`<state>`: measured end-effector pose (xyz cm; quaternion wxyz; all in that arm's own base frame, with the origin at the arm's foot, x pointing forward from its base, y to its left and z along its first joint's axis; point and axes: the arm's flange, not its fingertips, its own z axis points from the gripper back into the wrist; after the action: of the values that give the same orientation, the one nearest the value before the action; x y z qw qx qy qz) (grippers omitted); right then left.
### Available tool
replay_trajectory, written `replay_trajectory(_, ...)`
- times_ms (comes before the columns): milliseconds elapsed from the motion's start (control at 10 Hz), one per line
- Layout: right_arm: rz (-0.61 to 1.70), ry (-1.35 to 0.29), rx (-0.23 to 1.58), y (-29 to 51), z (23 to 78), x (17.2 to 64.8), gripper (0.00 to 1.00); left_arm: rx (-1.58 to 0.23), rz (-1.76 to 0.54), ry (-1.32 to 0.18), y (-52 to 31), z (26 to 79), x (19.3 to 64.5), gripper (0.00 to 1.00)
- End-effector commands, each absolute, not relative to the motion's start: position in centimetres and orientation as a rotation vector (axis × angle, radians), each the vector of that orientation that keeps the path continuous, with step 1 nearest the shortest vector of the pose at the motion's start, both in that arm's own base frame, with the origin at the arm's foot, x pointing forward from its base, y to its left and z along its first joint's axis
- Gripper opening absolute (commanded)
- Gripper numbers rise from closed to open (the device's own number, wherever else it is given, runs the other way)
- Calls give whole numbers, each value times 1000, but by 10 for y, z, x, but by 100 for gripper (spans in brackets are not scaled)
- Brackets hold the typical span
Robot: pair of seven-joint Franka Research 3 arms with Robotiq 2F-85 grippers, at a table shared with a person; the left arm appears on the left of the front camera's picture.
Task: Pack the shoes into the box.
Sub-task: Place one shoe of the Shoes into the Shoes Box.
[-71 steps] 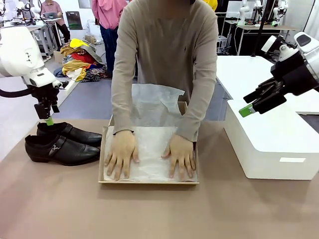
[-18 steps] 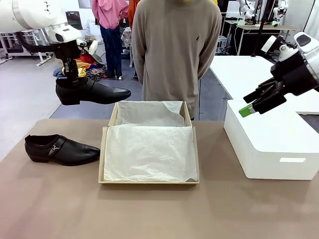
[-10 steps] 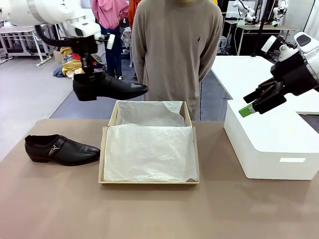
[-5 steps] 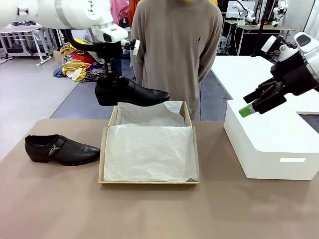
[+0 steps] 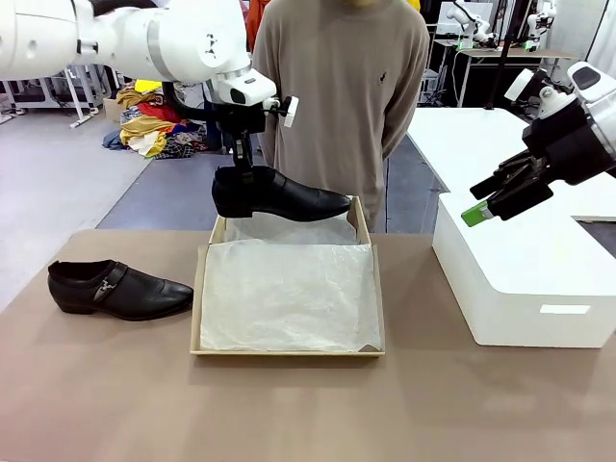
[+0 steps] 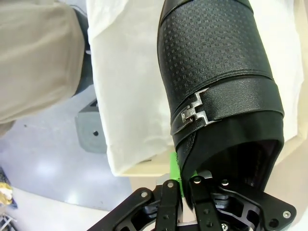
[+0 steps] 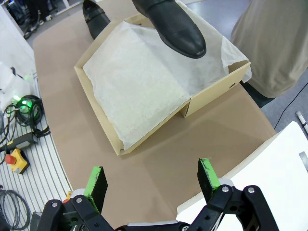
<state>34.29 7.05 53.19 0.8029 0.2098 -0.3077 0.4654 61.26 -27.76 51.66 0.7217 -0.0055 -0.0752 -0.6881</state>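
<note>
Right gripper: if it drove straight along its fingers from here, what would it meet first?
Probably bare table just short of the box, where the open right gripper aims; depth is unclear, so possibly the box wall.

brown table, large white box at its right, person in beige sweater behind

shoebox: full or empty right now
Empty: the box holds only tissue paper; one shoe hangs in the left gripper, the other shoe lies outside.
</note>
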Motion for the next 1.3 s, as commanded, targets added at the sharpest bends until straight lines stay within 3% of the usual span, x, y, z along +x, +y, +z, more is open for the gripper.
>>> replay_trajectory(0, 1004, -669, 466, 70, 532, 344, 100, -1, -1544, -162, -282, 518, 627, 0)
replay_trajectory(1200, 1004, -669, 466, 70, 532, 344, 100, -11, -1617, -136, -299, 442, 653, 0)
